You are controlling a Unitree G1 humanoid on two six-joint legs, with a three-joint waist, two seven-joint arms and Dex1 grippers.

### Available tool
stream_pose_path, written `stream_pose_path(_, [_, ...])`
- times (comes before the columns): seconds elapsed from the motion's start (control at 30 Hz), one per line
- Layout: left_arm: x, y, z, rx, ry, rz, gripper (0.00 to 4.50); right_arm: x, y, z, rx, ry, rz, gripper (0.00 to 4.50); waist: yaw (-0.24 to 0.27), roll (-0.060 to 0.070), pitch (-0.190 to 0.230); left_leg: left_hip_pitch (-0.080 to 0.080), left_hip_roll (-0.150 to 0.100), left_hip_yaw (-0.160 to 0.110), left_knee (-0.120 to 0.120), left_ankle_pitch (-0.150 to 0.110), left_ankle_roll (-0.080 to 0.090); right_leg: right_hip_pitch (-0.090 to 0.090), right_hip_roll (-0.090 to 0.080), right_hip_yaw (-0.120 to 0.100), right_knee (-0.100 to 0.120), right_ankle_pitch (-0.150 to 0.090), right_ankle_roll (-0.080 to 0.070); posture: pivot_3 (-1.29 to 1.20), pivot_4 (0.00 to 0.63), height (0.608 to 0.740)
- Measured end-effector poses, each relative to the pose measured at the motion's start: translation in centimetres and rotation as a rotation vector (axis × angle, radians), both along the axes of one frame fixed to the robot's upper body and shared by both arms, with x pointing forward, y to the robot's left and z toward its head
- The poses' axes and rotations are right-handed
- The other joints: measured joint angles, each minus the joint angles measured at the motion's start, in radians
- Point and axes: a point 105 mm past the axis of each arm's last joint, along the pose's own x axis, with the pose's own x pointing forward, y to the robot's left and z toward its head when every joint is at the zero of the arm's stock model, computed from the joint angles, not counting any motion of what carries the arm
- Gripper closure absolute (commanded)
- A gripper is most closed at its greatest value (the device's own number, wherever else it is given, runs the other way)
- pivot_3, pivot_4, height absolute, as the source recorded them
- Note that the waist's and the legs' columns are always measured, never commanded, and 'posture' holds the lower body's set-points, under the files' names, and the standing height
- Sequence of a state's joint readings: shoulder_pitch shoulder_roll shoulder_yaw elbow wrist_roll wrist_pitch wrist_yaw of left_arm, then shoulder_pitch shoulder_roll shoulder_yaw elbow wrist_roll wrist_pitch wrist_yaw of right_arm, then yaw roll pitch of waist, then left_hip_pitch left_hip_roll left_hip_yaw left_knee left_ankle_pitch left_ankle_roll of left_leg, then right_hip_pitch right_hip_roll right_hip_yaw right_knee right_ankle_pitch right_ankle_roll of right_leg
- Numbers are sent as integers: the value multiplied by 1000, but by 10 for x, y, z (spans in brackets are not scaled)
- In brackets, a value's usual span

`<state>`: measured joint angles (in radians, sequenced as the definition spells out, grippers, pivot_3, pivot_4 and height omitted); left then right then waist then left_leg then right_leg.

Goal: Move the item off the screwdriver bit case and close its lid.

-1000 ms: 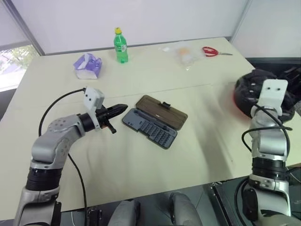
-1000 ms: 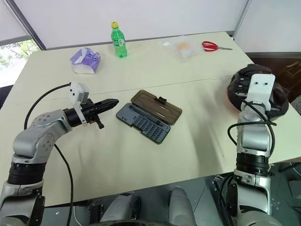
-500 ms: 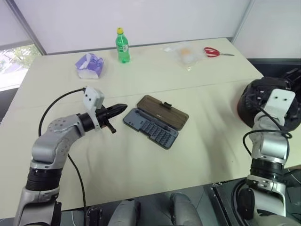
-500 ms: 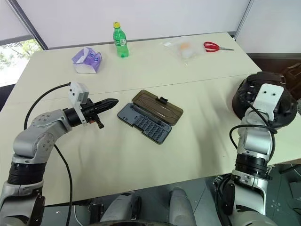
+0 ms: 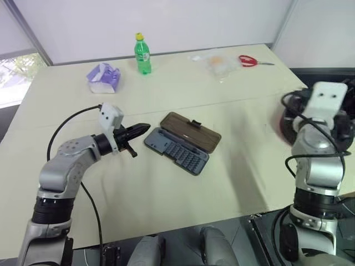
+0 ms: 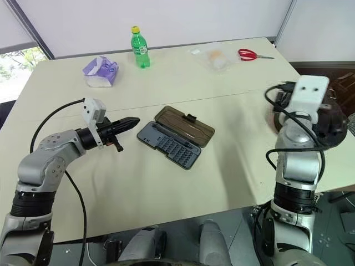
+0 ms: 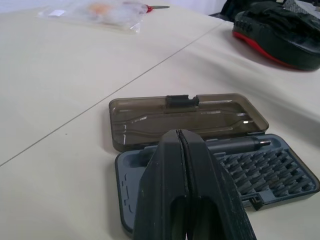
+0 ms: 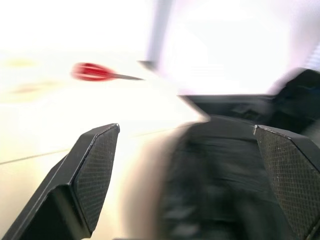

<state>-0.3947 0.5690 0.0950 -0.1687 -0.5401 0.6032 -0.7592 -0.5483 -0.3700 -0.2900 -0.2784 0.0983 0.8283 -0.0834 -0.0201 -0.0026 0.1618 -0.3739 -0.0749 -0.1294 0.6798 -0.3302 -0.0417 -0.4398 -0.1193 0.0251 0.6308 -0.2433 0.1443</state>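
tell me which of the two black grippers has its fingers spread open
The right gripper: its two black fingers stand far apart, the black item blurred between them. The left gripper has its fingers pressed together.

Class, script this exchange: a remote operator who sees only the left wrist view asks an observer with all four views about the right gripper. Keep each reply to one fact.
Operator: I see the open screwdriver bit case, its lid laid flat, and my shut left gripper. Is the right gripper open?
Observer: Yes, the right gripper has its fingers wide apart, with the black item between them.
Operator: Where is it?
Observer: At the table's right edge, with the item just ahead of it.
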Motion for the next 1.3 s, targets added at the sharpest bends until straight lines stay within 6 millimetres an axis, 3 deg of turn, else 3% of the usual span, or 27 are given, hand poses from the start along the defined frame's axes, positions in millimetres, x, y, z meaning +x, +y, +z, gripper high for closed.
stream_pose_path(0.07, [0, -1, 0, 0, 0, -4, 4500, 8, 38, -2, 69, 63, 194, 41, 0, 0, 0, 0, 0, -1, 0, 0, 0, 0, 0, 0, 0, 0, 0, 0, 150, 740])
stream_pose_path(0.13, [0, -1, 0, 0, -1, -5, 4500, 9, 61, -9, 112, 144, 325, 41, 3, 0, 0, 0, 0, -2, -1, 0, 0, 0, 0, -1, 0, 0, 0, 0, 150, 740])
stream_pose_path(0.3, [0, -1, 0, 1, 0, -3, 4500, 1, 93, -41, 108, 393, 535, 41, 6, 0, 0, -1, -1, -3, 0, 0, 0, 1, -1, -1, -1, 0, 0, 0, 150, 740])
stream_pose_path(0.57, [-1, 0, -2, 2, 4, 2, 4500, -3, 109, -76, -4, 607, 597, 41, 2, 0, 0, -1, -1, -2, 0, 0, 0, 0, -1, -1, 0, 0, 0, 0, 150, 740])
stream_pose_path(1.03, [-6, 0, -6, 12, 15, 21, 4500, 6, 110, -100, -48, 694, 530, 41, 3, 0, 0, -1, -1, -2, 0, 0, 0, -1, -1, -1, 0, 0, 0, 0, 150, 740])
stream_pose_path(1.23, [-7, 0, -5, 15, 9, 27, 4500, 10, 109, -100, -40, 678, 503, 41, 4, 0, 0, -1, -1, -2, 0, 0, 0, 0, -1, -1, 0, 0, 0, 0, 150, 740])
stream_pose_path(1.3, [-8, -1, -4, 15, 6, 25, 4500, 10, 110, -100, -36, 677, 499, 543, 5, 0, 0, -1, -1, -2, 0, 0, 0, 0, -1, -1, 0, 0, 0, 0, 150, 740])
